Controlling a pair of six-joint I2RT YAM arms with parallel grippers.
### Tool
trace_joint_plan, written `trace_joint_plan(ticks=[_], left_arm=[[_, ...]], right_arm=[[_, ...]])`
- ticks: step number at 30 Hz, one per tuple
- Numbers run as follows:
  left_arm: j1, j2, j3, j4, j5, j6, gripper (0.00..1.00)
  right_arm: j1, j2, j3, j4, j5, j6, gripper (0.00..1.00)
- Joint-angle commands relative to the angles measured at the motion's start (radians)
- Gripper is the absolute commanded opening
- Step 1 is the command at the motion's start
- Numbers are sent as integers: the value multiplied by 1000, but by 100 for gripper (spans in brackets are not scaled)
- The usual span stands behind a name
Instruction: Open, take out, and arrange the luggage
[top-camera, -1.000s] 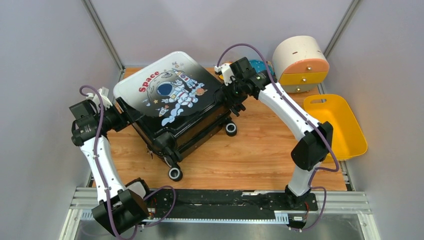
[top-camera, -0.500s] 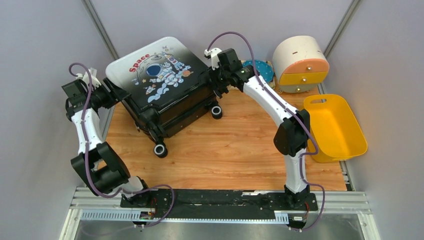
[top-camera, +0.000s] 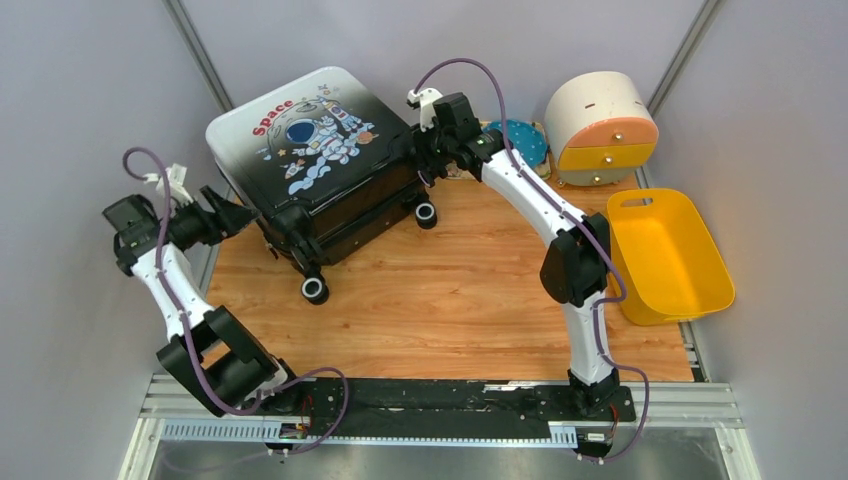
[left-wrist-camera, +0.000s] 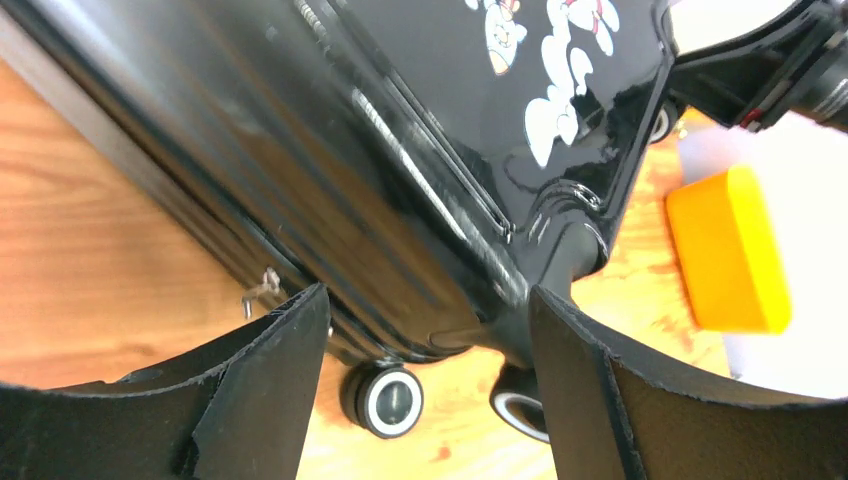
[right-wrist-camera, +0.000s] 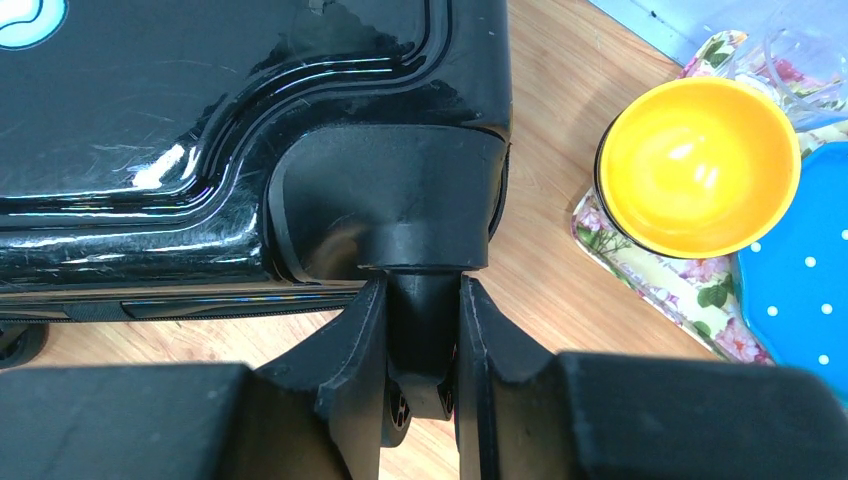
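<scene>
The luggage is parked at the far left of the tabletop. It is shut, with the astronaut and red "Space" print facing up. Two of its black wheels can be made out along the near side, one wheel toward the left and another wheel further right.

The right gripper is brought in at the luggage's right corner. From the right wrist view, its fingers are pressed in on the black stem under the corner wheel housing, so that stem is pinched between them.

The left gripper is held just beside the luggage's left side. Its fingers are spread wide and nothing is gripped. Whether the shell is actually being touched can't be told, tbh.

Off to the right, a round drawer box is seen at the far edge, and a yellow bin is set nearer, at the right edge. A yellow bowl is sat on a floral tray, with a blue dotted plate just beside it, all near the right gripper.
</scene>
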Motion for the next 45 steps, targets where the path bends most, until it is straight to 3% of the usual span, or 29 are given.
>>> trace_joint_plan(ticks=[1,3,7,13,18,21,22,25,31,33,35,38,41,42,45], left_arm=[[81,-37,25,-386,204,404,80],[81,-61,12,-517,156,563,79],[79,-117,-94,-557,67,775,78],[79,-85,-180,-597,108,1113,79],[39,0,-154,-620,165,1172,75],[13,-18,-204,-405,176,928,72],[4,-37,-271,-156,156,698,71],[-33,-103,-384,219,83,402,70],[-130,-59,-379,440,-4,155,67],[-133,-45,-341,406,1,190,66],[-127,-45,-311,285,1,316,67],[-45,-40,-284,175,80,422,67],[37,0,-232,2,160,609,68],[60,13,-199,-98,183,737,68],[76,69,-151,-198,208,899,67]], right_arm=[[17,67,-22,112,-48,73,0],[17,61,-25,112,-54,70,0],[17,56,-19,100,-91,75,0],[16,30,-47,68,-112,62,0],[11,-11,-93,40,-172,58,0],[13,-7,-94,37,-218,62,0],[13,-4,-88,37,-233,70,0],[11,30,-56,54,-235,76,0],[7,117,31,91,-186,78,0],[4,128,54,100,-154,85,0],[-5,127,56,114,-115,93,0],[-25,117,50,122,-105,101,0],[-36,107,39,122,-111,93,0],[-41,104,36,122,-112,89,0],[-42,99,31,114,-121,87,0]])
